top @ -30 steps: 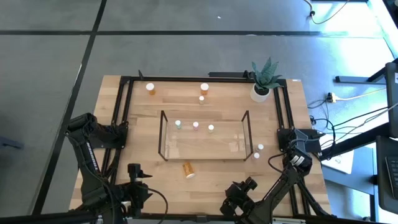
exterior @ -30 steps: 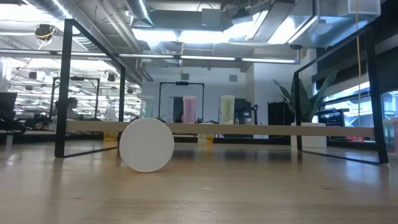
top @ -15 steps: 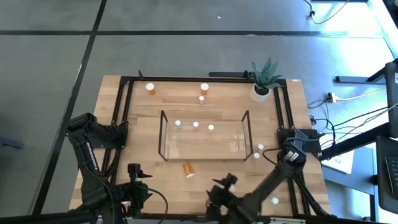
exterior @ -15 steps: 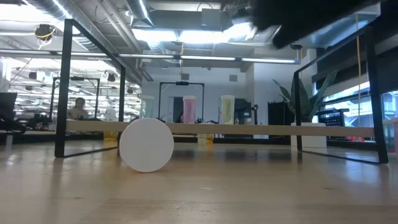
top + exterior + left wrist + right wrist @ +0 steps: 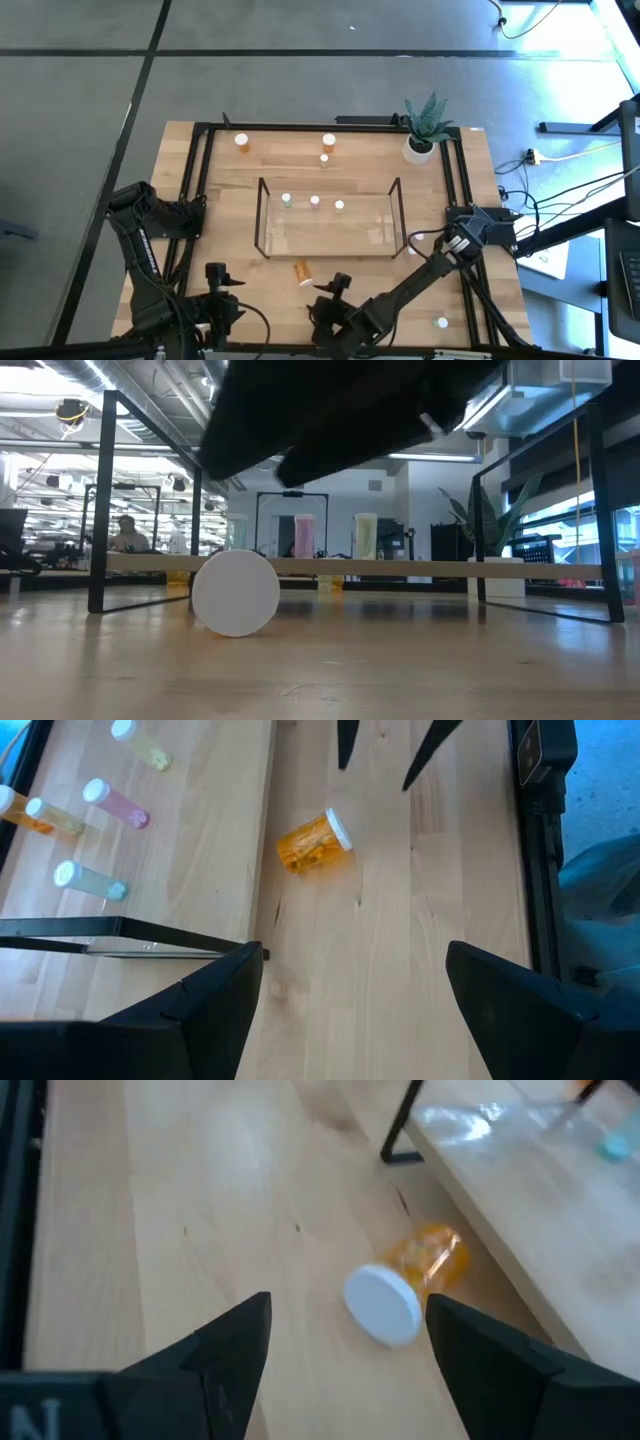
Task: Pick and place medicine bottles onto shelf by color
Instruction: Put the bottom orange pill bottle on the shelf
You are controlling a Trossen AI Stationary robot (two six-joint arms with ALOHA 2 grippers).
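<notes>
An orange medicine bottle [image 5: 302,272] with a white cap lies on its side on the table just in front of the shelf [image 5: 330,240], a clear rack with black frame ends. Its cap [image 5: 235,593] faces the near edge. My right gripper [image 5: 335,285] is open beside it on the near right; in the right wrist view [image 5: 348,1342] the bottle [image 5: 405,1285] lies just beyond the fingertips, untouched. My left gripper [image 5: 350,970] waits open near the front left [image 5: 228,282]. Three small bottles [image 5: 314,201] stand on the shelf.
Three more bottles [image 5: 329,143] stand at the far side of the table. One bottle [image 5: 441,322] stands at the near right corner. A potted plant [image 5: 420,140] sits at the far right. Black frame rails [image 5: 195,200] run along the table's sides.
My right gripper has swung from the near right toward the table's left, along the front edge and slightly down, rolling as it went. It now sits just short of the lying orange bottle. The arm has come into the top of the low view. The bottles have not moved.
</notes>
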